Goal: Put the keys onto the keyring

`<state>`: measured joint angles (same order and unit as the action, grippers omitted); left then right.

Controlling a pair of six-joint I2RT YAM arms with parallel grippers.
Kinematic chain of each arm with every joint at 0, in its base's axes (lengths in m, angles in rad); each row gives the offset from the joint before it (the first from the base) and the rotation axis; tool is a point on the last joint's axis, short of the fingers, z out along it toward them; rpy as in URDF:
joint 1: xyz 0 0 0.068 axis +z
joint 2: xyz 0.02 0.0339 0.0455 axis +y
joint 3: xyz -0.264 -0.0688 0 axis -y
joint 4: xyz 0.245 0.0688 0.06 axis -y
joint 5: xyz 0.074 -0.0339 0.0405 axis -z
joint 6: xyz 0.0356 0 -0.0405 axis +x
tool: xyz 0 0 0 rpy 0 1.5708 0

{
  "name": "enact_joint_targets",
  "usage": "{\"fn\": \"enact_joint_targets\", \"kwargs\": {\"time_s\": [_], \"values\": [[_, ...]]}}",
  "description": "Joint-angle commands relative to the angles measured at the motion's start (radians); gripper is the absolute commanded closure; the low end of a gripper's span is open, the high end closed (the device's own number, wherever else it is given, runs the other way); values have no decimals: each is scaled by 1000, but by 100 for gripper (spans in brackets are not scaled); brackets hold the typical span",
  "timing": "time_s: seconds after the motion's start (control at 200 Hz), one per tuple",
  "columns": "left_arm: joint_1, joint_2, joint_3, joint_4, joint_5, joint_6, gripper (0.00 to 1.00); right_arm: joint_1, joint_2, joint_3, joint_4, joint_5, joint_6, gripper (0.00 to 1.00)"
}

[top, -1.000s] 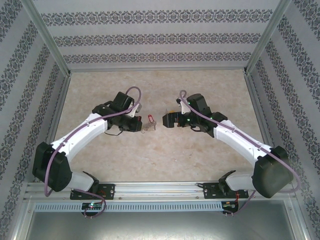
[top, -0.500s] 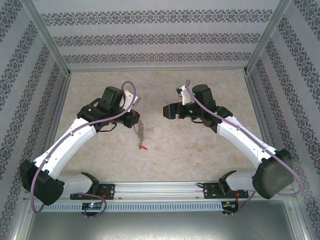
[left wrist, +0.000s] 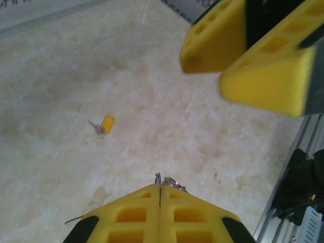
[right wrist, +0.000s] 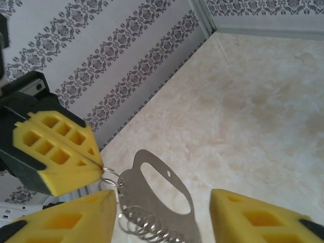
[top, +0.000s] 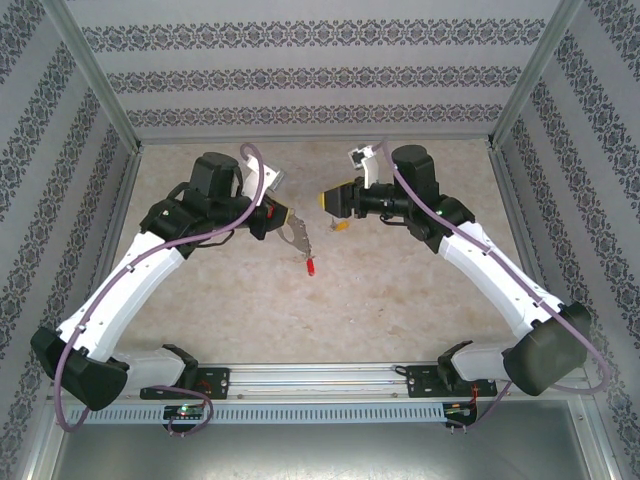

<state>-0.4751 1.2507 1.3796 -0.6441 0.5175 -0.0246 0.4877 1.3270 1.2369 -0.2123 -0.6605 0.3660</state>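
Evidently only the keyring (right wrist: pixel 147 158) is raised, clenched by the left end effector (left wrist: pixel 160 188); the key (left wrist: pixel 105 124) is left on the bench (left wrist: pixel 50 76), the right end effector (top: pixel 330 200) released.

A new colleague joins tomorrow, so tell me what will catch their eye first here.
The left hand, shut, holds the grey keyring up over mid-table, its red tag dangling below. The right hand faces it, open, close by. On the table near the right hand lies the small yellow-tagged key.
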Motion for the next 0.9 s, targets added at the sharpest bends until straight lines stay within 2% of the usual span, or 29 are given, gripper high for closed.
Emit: {"fn": "enact_joint_targets", "kwargs": {"time_s": [0.0, 0.135, 0.485, 0.565, 0.709, 0.894], "values": [[17, -17, 63, 73, 78, 28, 100, -3, 12, 55, 19, -41, -10, 54], [34, -2, 112, 82, 125, 26, 100, -2, 32, 99, 24, -71, -8, 58], [91, 9, 158, 191, 248, -48, 100, 19, 63, 161, 90, -174, 30, 57], [102, 15, 170, 205, 274, -57, 100, 30, 72, 177, 93, -183, 33, 53], [110, 34, 198, 209, 312, -61, 100, 43, 90, 192, 114, -186, 34, 40], [117, 47, 204, 218, 345, -70, 100, 46, 97, 193, 165, -168, 58, 40]]}}
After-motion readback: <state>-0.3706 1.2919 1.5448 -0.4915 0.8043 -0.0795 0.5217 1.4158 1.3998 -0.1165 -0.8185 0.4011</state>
